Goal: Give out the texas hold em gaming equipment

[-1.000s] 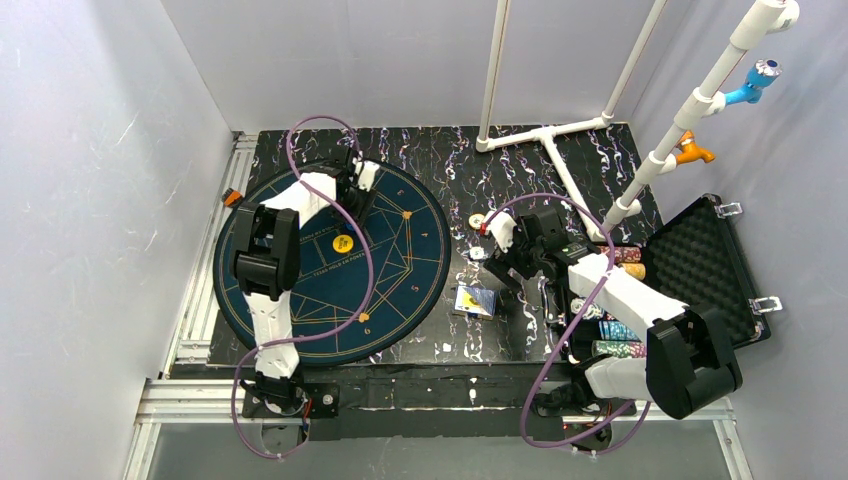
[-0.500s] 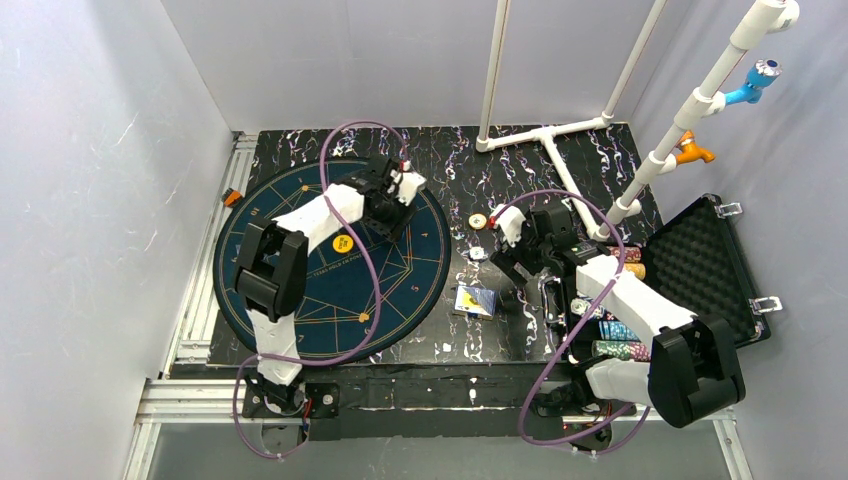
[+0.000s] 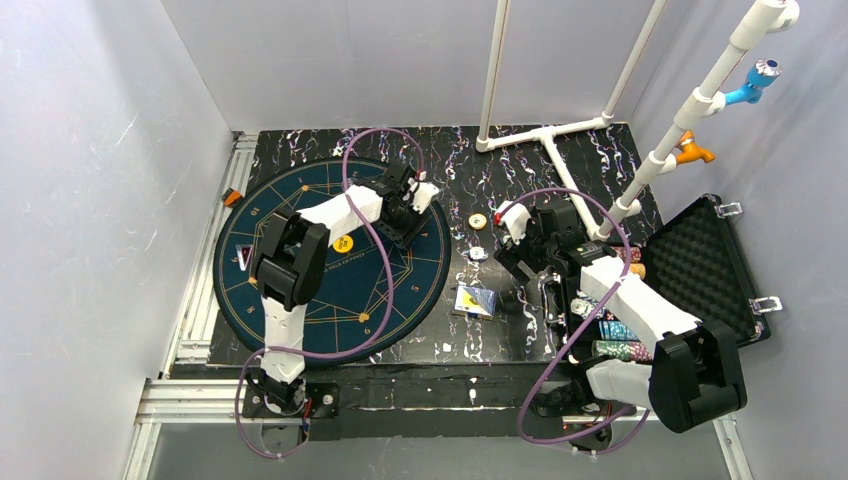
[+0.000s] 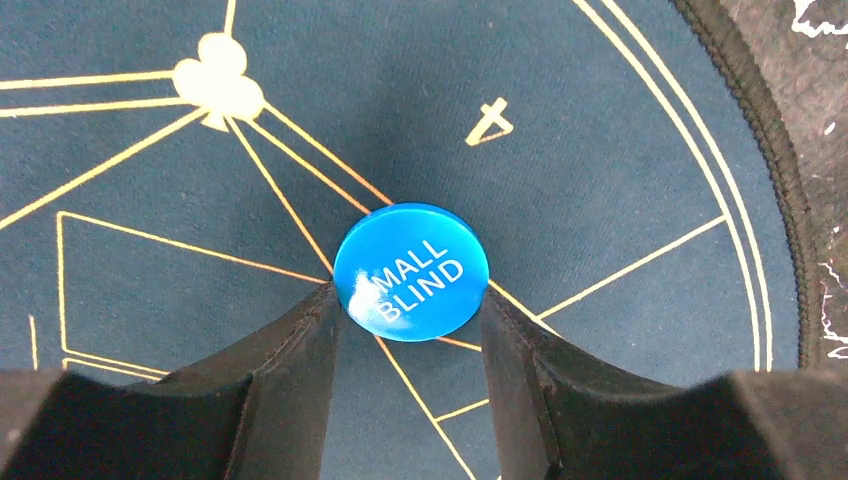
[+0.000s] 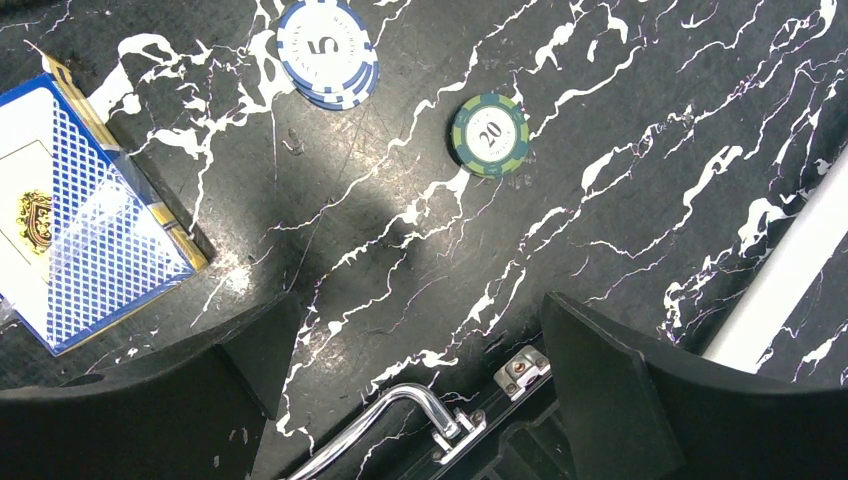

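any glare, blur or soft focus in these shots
Left wrist: small blind button sharp, pale sheen on its lower-left edge, near fingers soft. Right wrist: dull glare patch on the table, 5 chips and 20 chip legible. Top external: even light, no blur.

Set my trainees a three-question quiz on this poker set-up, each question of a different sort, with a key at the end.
1. True or false: the left claw is empty.
2. Which number is printed on the green chip? A) 5 B) 20 C) 100
3. Fill in the blank: the right claw is ____ (open or shut).

Key: 1 false, it grips the blue button marked SMALL BLIND; 2 B; 3 open.
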### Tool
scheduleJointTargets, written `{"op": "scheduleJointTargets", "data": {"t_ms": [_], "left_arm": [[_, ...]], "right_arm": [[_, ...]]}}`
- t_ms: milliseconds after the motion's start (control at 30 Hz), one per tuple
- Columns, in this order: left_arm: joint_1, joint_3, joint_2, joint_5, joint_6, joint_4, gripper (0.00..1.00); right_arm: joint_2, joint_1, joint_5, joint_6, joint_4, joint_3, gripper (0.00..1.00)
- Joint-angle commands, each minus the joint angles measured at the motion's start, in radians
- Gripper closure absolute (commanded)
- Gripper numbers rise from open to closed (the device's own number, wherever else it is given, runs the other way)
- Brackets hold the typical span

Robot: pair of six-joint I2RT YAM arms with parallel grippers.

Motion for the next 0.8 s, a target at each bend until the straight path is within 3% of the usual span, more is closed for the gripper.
{"op": "scheduleJointTargets", "data": {"t_ms": [0,67,233,333,533,767], "left_arm": [[-0.007,0.037,0.024,-0.013,0.012,-0.005,0.63],[-0.010,0.034,0.027,-0.012,0.013,-0.006,0.54],[-0.013,0.049,0.000,0.011,0.011,-0.048,0.20],[-0.006,0.063,-0.041,0.020,0.006,-0.082,0.08],[0.082,0.004,-0.188,0.061,0.006,-0.123,0.08],[0.259,-0.122,-0.271,0.043,0.058,-0.144,0.21]], "right_arm": [[-0.021,-0.008,-0.024,0.005,0.004,0.031,0.00],[-0.020,-0.008,-0.025,0.005,0.005,0.029,0.00],[-0.014,-0.008,-0.027,0.004,0.004,0.031,0.00],[-0.015,-0.008,-0.029,0.005,0.004,0.031,0.00],[-0.023,-0.010,-0.030,0.004,0.002,0.029,0.00],[-0.016,-0.010,-0.040,0.003,-0.002,0.032,0.00]]}}
